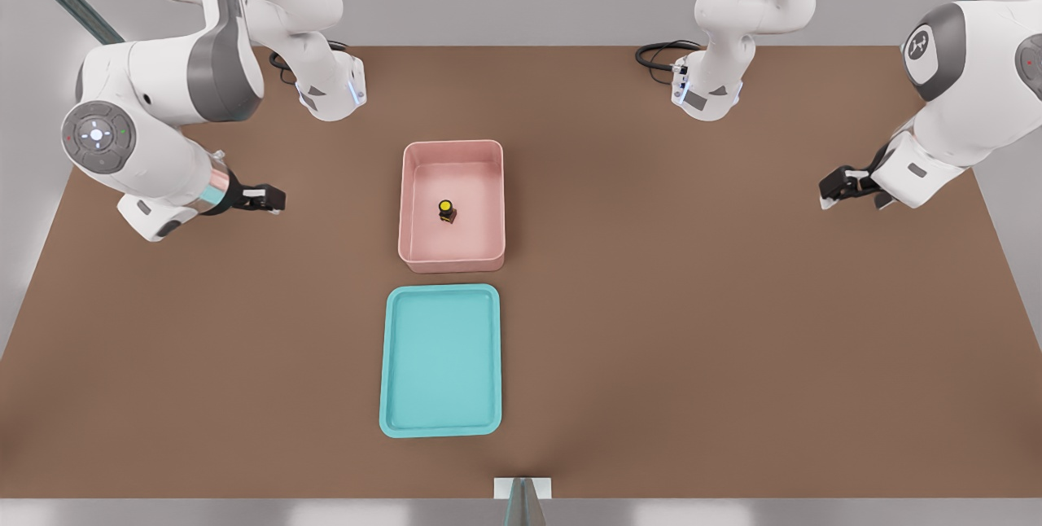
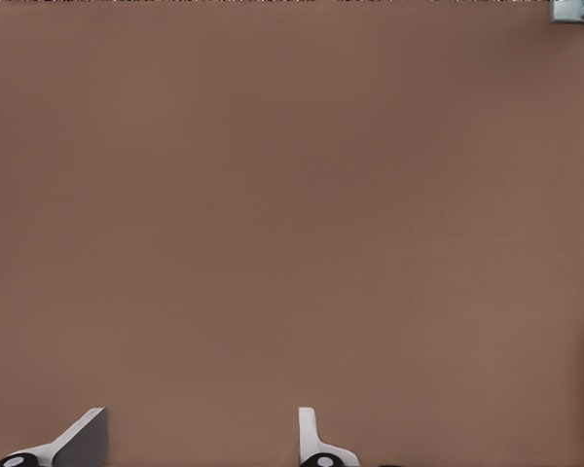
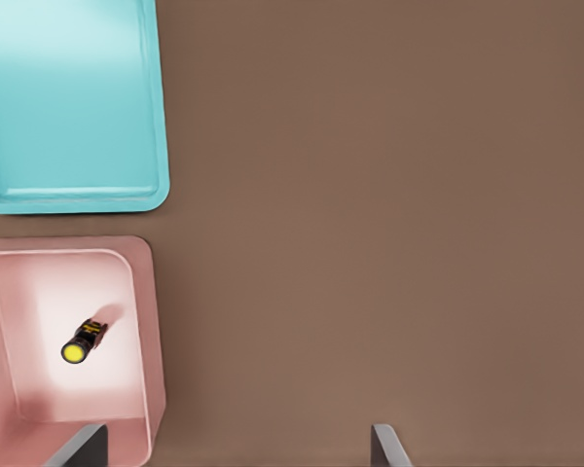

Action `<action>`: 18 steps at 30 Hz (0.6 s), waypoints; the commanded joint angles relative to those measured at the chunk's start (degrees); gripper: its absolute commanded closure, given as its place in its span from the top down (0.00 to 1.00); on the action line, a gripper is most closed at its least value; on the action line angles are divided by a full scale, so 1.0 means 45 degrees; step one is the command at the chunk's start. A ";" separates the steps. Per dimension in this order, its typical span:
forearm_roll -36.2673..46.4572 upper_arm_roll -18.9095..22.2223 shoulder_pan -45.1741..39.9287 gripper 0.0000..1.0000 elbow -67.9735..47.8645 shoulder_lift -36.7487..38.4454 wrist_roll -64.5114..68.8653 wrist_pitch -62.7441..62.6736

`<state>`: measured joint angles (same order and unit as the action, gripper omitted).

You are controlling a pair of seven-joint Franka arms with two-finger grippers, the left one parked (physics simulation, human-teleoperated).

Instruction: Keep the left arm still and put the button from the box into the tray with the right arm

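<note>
- Front view: the tool (image 1: 264, 199) hangs over the tabletop (image 1: 733, 306), left of the box (image 1: 453, 153).
- Wrist view: its fingers (image 3: 387, 446) spread open; bare tabletop lies below.

Pink tall-walled rectangular box (image 1: 453, 158); teal shallow rectangular tray (image 1: 440, 425). Yellow-topped, black-bodied small push-button (image 1: 446, 210). Black two-finger gripper (image 1: 273, 199) over brown flat table (image 1: 733, 306).

Bright, even overhead light, soft faint shadows, no glare or blur.
</note>
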<state>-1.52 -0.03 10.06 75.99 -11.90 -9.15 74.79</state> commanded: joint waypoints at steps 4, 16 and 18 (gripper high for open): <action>0.0142 -0.0910 0.2331 1.00 0.0009 -0.0811 -0.0331 -0.0527; 0.1197 -0.1457 0.7255 1.00 0.8055 -0.1887 0.1193 1.1387; 0.1139 -0.1341 0.7276 1.00 0.8329 -0.1848 0.3029 1.1563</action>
<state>3.41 -6.13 42.87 112.99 -20.33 -12.21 115.07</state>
